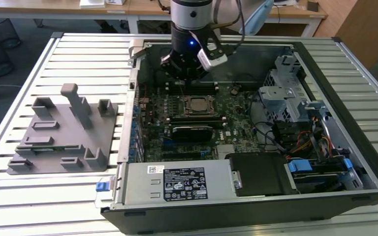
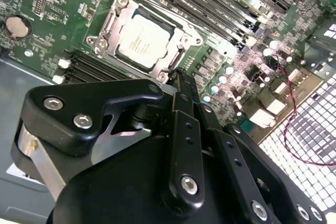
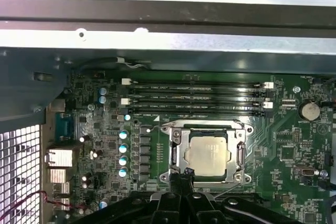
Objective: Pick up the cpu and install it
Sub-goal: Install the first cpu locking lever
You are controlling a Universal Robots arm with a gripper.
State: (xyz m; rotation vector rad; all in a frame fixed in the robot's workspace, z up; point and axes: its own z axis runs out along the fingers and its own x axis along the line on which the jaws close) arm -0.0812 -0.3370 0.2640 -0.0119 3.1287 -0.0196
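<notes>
The cpu (image 3: 209, 153) lies flat, metal plate up, its square sides parallel to the socket frame (image 3: 176, 153) around it. In the exterior view the hand (image 1: 187, 78) hangs at its twelve o'clock, fingertips together, empty. The slatted worktop (image 1: 45, 206) carries the case (image 1: 366, 162); desks (image 1: 143, 7) stand beyond.
</notes>
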